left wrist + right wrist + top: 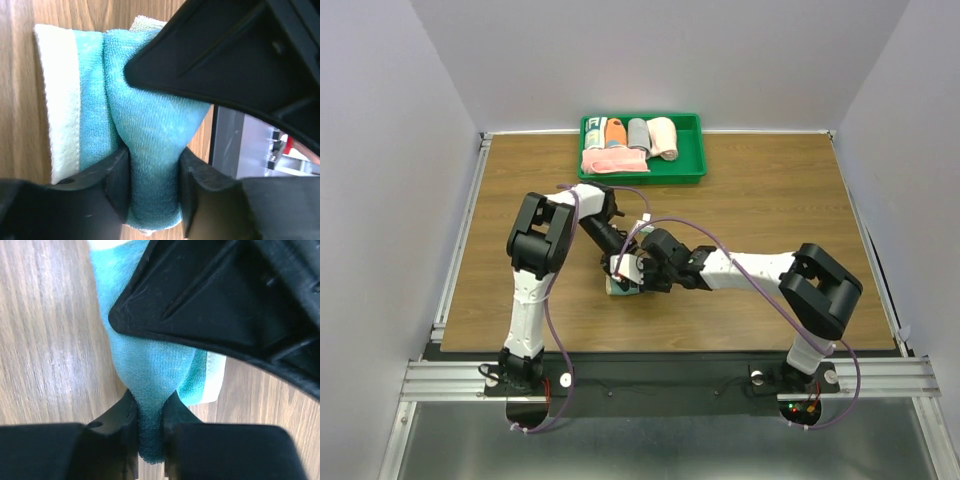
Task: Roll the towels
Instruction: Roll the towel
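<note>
A teal towel (619, 288) with pale yellow edges lies bunched on the wooden table between both arms. In the left wrist view a thick fold of the teal towel (150, 130) sits squeezed between my left gripper's (154, 187) fingers (112, 185). In the right wrist view my right gripper (150, 427) is shut on a thin pinch of the same towel (150, 375). From above, the left gripper (618, 262) and right gripper (638, 274) meet over the towel and hide most of it. A loose pink towel (613, 161) lies in the tray.
A green tray (692, 150) stands at the back centre of the table and holds several rolled cloths, among them a pale peach roll (663, 138) and a grey roll (638, 133). Each wrist view is half blocked by its own gripper's black body (235, 55).
</note>
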Controlling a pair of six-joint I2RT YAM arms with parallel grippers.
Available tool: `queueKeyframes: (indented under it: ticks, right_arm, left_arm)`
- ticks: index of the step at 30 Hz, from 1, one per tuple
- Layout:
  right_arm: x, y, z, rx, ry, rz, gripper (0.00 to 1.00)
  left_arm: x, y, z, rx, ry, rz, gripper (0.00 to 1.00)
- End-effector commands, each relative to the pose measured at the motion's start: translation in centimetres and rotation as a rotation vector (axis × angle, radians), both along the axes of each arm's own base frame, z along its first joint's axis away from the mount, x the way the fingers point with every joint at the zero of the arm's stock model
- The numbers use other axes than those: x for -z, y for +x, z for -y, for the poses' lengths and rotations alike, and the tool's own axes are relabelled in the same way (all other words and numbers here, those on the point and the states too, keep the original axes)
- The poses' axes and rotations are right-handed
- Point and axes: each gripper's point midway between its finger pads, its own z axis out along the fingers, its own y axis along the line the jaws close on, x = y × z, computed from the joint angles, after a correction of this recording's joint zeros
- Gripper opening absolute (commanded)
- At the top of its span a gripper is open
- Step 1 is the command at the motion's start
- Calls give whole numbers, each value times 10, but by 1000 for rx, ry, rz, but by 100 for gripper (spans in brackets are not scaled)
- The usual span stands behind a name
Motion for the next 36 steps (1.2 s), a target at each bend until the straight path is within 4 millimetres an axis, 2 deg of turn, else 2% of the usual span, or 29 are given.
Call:
queueKeyframes:
  ticks: [1, 3, 4, 6, 12, 13, 15, 16, 18, 19, 20, 21, 22, 23, 24, 25, 26, 27, 28, 29, 30, 31, 33, 34, 36]
  right_arm:
    - [11, -29, 3, -59, 18, -82, 1]
    - [13, -34, 8, -64, 4, -105, 0]
    - [15, -40, 11, -72, -5, -124, 1]
    - [20, -48, 20, -74, -38, -160, 1]
    - [29, -61, 33, -25, -91, -276, 1]
    - [25, -61, 28, -21, -76, -300, 1]
    - [29, -61, 31, 30, -93, -374, 1]
    - [31, -61, 32, 44, -96, -405, 1]
    - [24, -59, 27, 80, -71, -482, 1]
    - [21, -61, 21, 73, -49, -532, 1]
    - [22, -62, 23, 88, -55, -570, 1]
    - [22, -60, 23, 110, -49, -605, 1]
    - [20, -62, 20, 108, -33, -649, 1]
    - [25, -64, 20, 115, -40, -692, 1]
    - [22, -62, 18, 120, -33, -724, 1]
    - [19, -61, 17, 129, -15, -775, 1]
    - [20, -60, 16, 132, -11, -803, 1]
    - [23, -57, 17, 148, -16, -838, 1]
    - [24, -56, 17, 151, -11, -860, 1]
    - [21, -58, 16, 149, -3, -898, 1]
    - [23, -52, 15, 158, 4, -913, 0]
    - [23, -51, 14, 162, 9, -930, 1]
    - [25, -50, 15, 168, 10, -965, 1]
    - [22, -46, 13, 163, 25, -973, 1]
    - [22, -44, 13, 172, 29, -994, 1]
  left_arm:
    - [24, 39, -23, 45, 21, 276, 62]
    - [15, 44, -27, 28, 12, 305, 68]
    - [7, 49, -30, 17, 1, 333, 74]
    - [-8, 59, -40, -16, -21, 373, 80]
    - [-46, 84, -62, -105, -91, 481, 91]
    - [-56, 89, -71, -136, -97, 511, 92]
    - [-68, 94, -78, -174, -119, 555, 93]
    - [-81, 96, -83, -197, -129, 600, 95]
    - [-87, 98, -94, -258, -143, 655, 96]
    - [-94, 93, -99, -280, -146, 713, 98]
    - [-94, 91, -103, -283, -125, 752, 99]
    - [-110, 85, -105, -280, -124, 841, 99]
    - [-96, 68, -107, -284, -108, 828, 99]
    - [-97, 70, -109, -283, -109, 900, 99]
    - [-94, 63, -111, -271, -89, 936, 99]
    - [-91, 45, -112, -246, -86, 981, 99]
    - [-90, 44, -111, -223, -84, 1045, 99]
    - [-86, 36, -104, -170, -63, 1084, 99]
    - [-95, 30, -100, -149, -67, 1161, 99]
    - [-84, 25, -95, -126, -68, 1200, 99]
    - [-82, 23, -92, -126, -37, 1232, 99]
    - [-90, 14, -76, -80, -80, 1295, 99]
    - [-86, 9, -66, -55, -88, 1347, 99]
    - [-82, 1, -54, -18, -112, 1349, 99]
    - [-80, 2, -45, 10, -114, 1365, 99]
